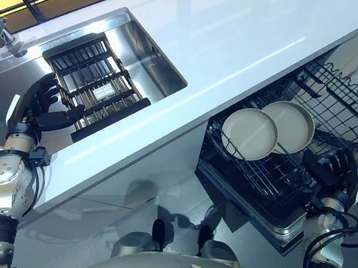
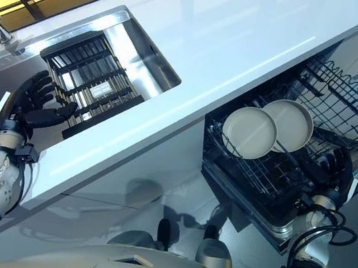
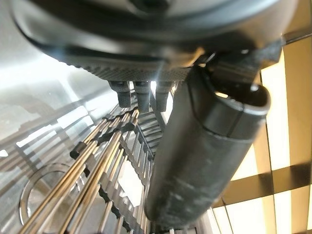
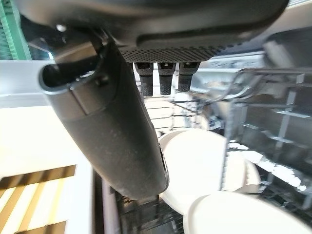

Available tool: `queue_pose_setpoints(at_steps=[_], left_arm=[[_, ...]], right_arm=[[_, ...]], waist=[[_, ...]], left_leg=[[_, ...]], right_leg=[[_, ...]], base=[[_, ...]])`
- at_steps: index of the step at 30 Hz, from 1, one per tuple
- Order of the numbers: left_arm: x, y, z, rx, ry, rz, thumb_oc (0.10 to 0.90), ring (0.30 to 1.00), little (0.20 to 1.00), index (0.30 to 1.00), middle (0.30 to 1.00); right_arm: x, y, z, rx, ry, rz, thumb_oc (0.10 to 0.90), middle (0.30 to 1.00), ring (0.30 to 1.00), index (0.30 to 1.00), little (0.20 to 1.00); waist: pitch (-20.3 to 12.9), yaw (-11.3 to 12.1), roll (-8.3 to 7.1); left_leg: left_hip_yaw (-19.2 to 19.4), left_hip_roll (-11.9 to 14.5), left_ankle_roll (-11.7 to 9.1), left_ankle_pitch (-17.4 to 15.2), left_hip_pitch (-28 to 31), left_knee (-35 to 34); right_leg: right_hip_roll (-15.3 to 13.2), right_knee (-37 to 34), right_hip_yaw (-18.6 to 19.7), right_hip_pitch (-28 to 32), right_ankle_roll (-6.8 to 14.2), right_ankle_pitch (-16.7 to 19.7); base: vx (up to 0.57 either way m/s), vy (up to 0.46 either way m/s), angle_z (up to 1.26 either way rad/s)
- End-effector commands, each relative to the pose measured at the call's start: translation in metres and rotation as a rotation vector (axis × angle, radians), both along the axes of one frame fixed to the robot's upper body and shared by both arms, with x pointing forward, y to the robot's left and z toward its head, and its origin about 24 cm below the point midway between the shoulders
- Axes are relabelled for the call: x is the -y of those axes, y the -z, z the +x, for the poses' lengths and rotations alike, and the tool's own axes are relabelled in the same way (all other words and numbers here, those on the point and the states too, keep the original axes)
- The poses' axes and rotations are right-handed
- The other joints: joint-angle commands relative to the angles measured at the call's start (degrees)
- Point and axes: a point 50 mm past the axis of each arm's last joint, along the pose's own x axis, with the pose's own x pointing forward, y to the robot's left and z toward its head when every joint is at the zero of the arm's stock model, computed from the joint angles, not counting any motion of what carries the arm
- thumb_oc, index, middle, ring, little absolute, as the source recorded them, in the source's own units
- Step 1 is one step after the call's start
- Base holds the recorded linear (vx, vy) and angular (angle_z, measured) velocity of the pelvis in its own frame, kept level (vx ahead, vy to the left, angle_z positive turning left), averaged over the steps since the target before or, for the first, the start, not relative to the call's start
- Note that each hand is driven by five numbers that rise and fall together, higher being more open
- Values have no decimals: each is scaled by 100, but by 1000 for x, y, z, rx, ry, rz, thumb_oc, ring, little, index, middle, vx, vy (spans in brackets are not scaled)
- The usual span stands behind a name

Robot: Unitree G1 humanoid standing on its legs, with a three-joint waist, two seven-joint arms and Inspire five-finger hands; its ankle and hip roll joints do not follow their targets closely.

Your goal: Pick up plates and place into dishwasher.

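We see two plates (image 1: 267, 130) lying nearly flat in the dishwasher rack (image 1: 315, 127) at three o'clock, while our right hand (image 1: 332, 172) beside them and left hand (image 1: 41, 110) at nine o'clock, over the sink rack (image 1: 95, 84), are open and empty.

Pretty clearly a kitchen: white counter (image 1: 248, 30) across the middle, steel sink (image 1: 147, 55) with a drying rack (image 1: 95, 84) upper left, open dishwasher (image 1: 281, 169) holding plates (image 1: 249, 134) at right.
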Motion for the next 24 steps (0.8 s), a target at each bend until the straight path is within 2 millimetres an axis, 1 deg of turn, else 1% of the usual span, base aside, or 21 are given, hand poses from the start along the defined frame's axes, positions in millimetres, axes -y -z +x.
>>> queue_pose_setpoints(at_steps=[1, 2, 3, 8, 12, 15, 20, 22, 24], left_arm=[[-4, -38, 24, 195, -23, 51, 800, 900, 900, 900, 900], [-1, -39, 27, 206, -22, 48, 800, 900, 900, 900, 900], [0, -41, 29, 209, -17, 49, 800, 900, 900, 900, 900], [2, -48, 33, 233, -12, 47, 800, 900, 900, 900, 900], [4, -48, 33, 232, -13, 39, 800, 900, 900, 900, 900], [6, -46, 33, 230, -19, 28, 800, 900, 900, 900, 900], [6, -43, 31, 226, -30, 18, 800, 900, 900, 900, 900], [6, -42, 30, 226, -35, 15, 800, 900, 900, 900, 900], [5, -42, 28, 226, -39, 9, 800, 900, 900, 900, 900]], right_arm=[[27, -59, 27, 210, 10, -133, 800, 900, 900, 900, 900], [33, -61, 28, 216, 25, -104, 800, 900, 900, 900, 900], [36, -61, 29, 212, 37, -98, 800, 900, 900, 900, 900], [48, -58, 31, 207, 110, -6, 800, 900, 900, 900, 900], [53, -50, 26, 210, 197, 63, 800, 900, 900, 900, 900], [55, -47, 26, 202, 212, 82, 800, 900, 900, 900, 900], [52, -46, 31, 208, 131, 98, 800, 900, 900, 900, 900], [46, -49, 36, 250, 53, 125, 800, 900, 900, 900, 900], [34, -55, 46, 315, -101, 129, 800, 900, 900, 900, 900]], waist=[[-154, 12, 117], [-56, 21, 180], [0, 33, 209], [223, 97, 316], [259, 160, 366], [280, 197, 420], [318, 256, 491], [337, 269, 500], [378, 299, 519]], left_leg=[[32, -280, 124, -993, -441, 980], [3, -284, 116, -991, -531, 1065], [-23, -290, 110, -985, -582, 1101], [-140, -295, 50, -894, -753, 1147], [-239, -279, -7, -791, -781, 1074], [-326, -275, -52, -703, -793, 1003], [-444, -248, -121, -595, -833, 937], [-486, -239, -146, -556, -872, 931], [-522, -218, -181, -511, -927, 932]], right_leg=[[-41, 1276, -317, -582, 125, -946], [-65, 1392, -318, -689, 96, -964], [-67, 1439, -317, -741, 78, -971], [-36, 1511, -355, -881, -13, -969], [7, 1472, -402, -869, -64, -977], [25, 1467, -446, -865, -104, -1002], [29, 1505, -510, -895, -156, -1046], [25, 1514, -535, -914, -176, -1058], [12, 1534, -571, -944, -193, -1075]], base=[[0, 0, 0], [0, 0, 0], [-41, -33, 3], [-30, -51, 13], [15, -45, 7], [18, -24, 20], [6, -10, 7], [-11, -5, 8], [-22, 2, 10]])
